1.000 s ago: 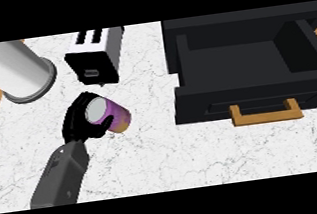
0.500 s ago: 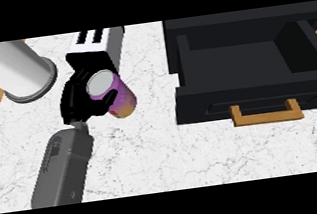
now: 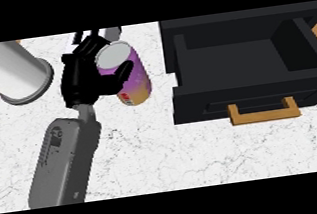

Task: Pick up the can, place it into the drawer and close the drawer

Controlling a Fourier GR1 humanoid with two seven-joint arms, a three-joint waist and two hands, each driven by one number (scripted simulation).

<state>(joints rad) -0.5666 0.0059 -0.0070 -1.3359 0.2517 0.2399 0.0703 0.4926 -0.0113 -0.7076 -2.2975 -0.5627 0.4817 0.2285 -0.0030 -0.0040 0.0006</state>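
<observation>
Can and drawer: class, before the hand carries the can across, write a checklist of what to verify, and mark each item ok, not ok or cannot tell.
1. Can held: the left hand curls round it, thumb across its side. Ok.
2. Can off the counter: it looks raised, but contact cannot be judged from above. Cannot tell.
3. Drawer open: pulled out, its cavity shows. Ok.
4. Drawer cavity free: nothing shows inside. Ok.
5. Path to the drawer: bare counter lies between the can and the drawer's left wall. Ok.
6. Handle reachable for closing: unobstructed at the front. Ok.
</observation>
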